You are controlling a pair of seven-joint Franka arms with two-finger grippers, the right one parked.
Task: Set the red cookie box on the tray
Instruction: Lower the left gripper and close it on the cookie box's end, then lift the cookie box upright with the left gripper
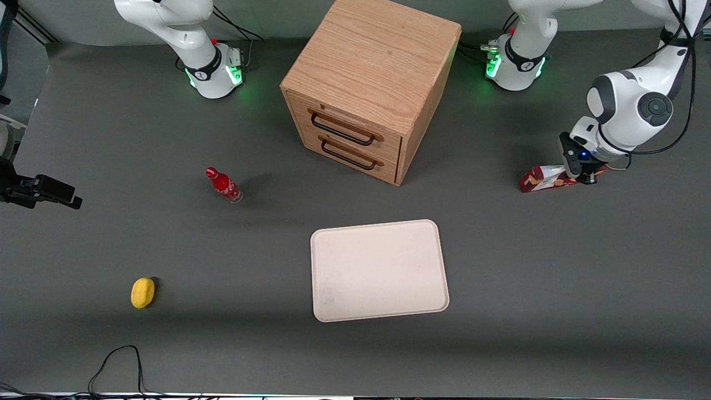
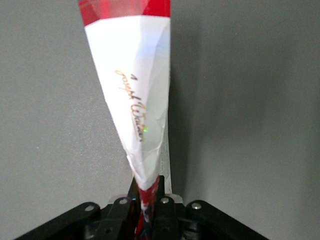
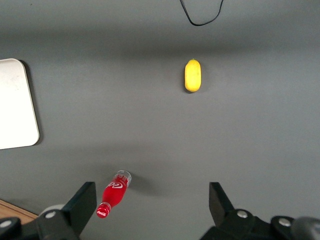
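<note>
The dark grey desk (image 1: 111, 122) carries everything. Biggest on it is the wooden cabinet (image 1: 372, 72) with two drawers, each with a dark handle. Nearer the front camera than the cabinet lies the cream tray (image 1: 379, 270), flat and bare.

Toward the working arm's end of the desk, well apart from the tray, the red cookie box (image 1: 541, 178) rests on the desk, one end caught in the tool (image 1: 583, 173). In the wrist view the tool (image 2: 148, 212) has its fingers (image 2: 162, 210) pinched tight on the thin end of the red cookie box (image 2: 132, 90), whose white patch bears gold script.

Toward the parked arm's end stands a small red bottle (image 1: 223, 185). Nearer the front camera lies a yellow lemon-like thing (image 1: 142, 292).
</note>
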